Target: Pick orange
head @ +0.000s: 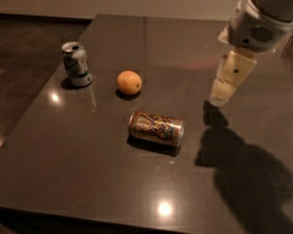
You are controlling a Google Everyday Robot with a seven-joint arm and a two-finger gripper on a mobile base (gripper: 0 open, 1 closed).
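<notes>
On the table [78, 179], the orange [129, 82] lies left of centre. The upright can [76, 64] stands to its left, and the toppled can [156, 128] lies nearer and to the right. The gripper [219, 97] hangs over the right side, well apart from all three.

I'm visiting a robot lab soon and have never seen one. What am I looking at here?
One camera looks down at a slant onto a table. The white shape at upper right is the robot's arm; the pale piece at its end is the gripper, the part that grabs. It hangs over the table's right side, holding nothing. On the table: an orange, a standing can to its left, and a can lying on its side nearer the camera. The orange is what it should pick; the gripper is far from it.
</notes>
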